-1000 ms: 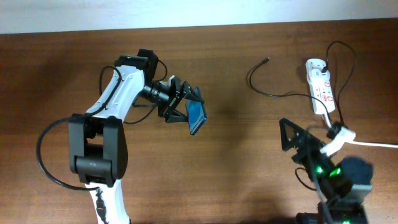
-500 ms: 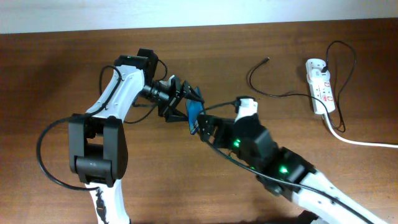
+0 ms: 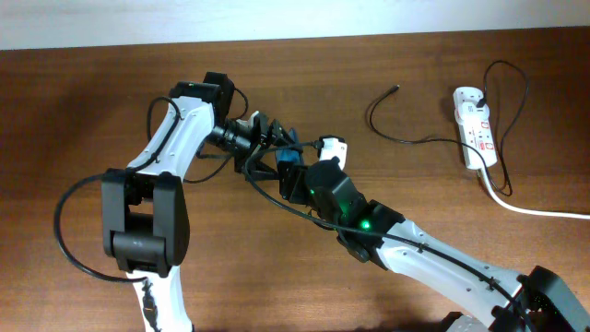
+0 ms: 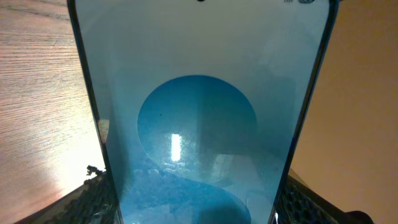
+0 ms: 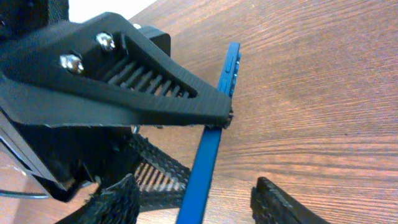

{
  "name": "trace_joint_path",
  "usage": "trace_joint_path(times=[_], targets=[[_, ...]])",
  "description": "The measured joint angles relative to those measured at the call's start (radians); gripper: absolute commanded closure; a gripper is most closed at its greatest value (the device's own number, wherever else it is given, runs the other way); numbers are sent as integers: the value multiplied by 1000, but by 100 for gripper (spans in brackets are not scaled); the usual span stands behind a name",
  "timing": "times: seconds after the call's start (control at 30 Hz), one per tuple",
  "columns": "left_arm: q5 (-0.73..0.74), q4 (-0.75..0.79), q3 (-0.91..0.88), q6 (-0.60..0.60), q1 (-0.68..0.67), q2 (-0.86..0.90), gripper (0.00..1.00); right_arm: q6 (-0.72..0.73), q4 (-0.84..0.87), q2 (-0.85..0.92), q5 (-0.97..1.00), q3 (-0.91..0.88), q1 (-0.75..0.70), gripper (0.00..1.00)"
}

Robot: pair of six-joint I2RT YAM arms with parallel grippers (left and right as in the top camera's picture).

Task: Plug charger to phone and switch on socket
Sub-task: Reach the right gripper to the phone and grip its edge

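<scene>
My left gripper [image 3: 274, 153] is shut on the phone [image 3: 291, 163] and holds it above the table left of centre. In the left wrist view the phone's blue screen [image 4: 199, 112] fills the picture between the fingers. My right gripper [image 3: 293, 181] is open around the phone's edge. In the right wrist view the thin blue phone edge [image 5: 214, 134] runs between its two fingers [image 5: 199, 202], apart from both. The charger's black cable [image 3: 406, 138] lies at the back right, its tip [image 3: 396, 88] free on the table. The white socket [image 3: 475, 129] lies at the far right.
The socket's thick white cord [image 3: 544, 212] runs off the right edge. The left gripper's black finger [image 5: 124, 81] fills the upper left of the right wrist view. Bare wooden table [image 3: 461, 55] lies all round.
My right arm has swept from the lower right across the table to the phone, and its open fingers now straddle the phone's edge. The left arm and phone have barely moved.
</scene>
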Motion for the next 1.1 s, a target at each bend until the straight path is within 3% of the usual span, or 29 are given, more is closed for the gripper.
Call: trace_joint_path(times=[0.43,0.73,1.1], targets=[[0,0,0,0,0,0,46,38,6,0,-1,0,39,49],[1,0,0,0,0,0,46,41,5,0,27,0,46,69],[3,0,0,0,1,0,45,44,-4,1,41,0,46,81]])
